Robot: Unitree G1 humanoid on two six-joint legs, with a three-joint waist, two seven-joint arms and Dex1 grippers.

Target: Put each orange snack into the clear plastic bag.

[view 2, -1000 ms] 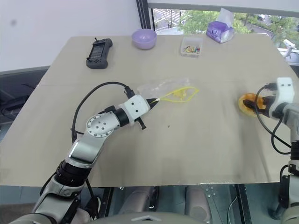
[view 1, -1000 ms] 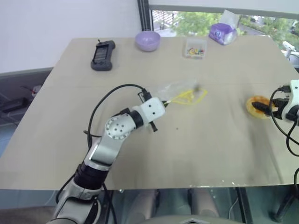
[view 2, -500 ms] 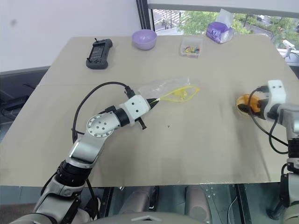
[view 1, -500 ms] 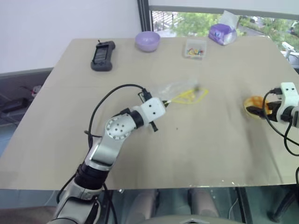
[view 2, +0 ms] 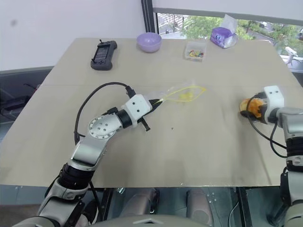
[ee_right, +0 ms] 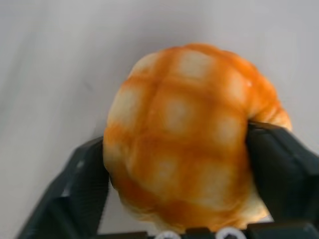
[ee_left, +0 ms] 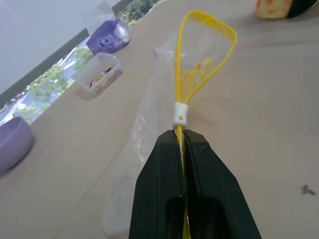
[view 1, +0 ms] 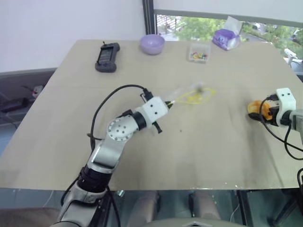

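The orange snack (ee_right: pixel 182 124), a round bun with a grid-scored top, sits on the tan table (view 1: pixel 213 151) near its right edge. My right gripper (view 1: pixel 261 112) reaches it from the right. In the right wrist view its black fingers (ee_right: pixel 82 184) press against both sides of the bun. The clear plastic bag (view 1: pixel 191 96) is held up over the middle of the table, its yellow seal strip (ee_left: pixel 199 55) bowed open in a loop. My left gripper (ee_left: pixel 183 137) is shut on the near end of that strip, pointing towards the right.
Along the far edge stand a black handheld device (view 1: pixel 107 56), a purple bowl (view 1: pixel 152 43), a small clear box of coloured bits (view 1: pixel 199 51) and a purple wrapped pack (view 1: pixel 225 37). A black cable (view 1: pixel 111 97) arches over my left arm.
My right gripper has sunk and edged left onto the bun. The left gripper and the bag have stayed put.
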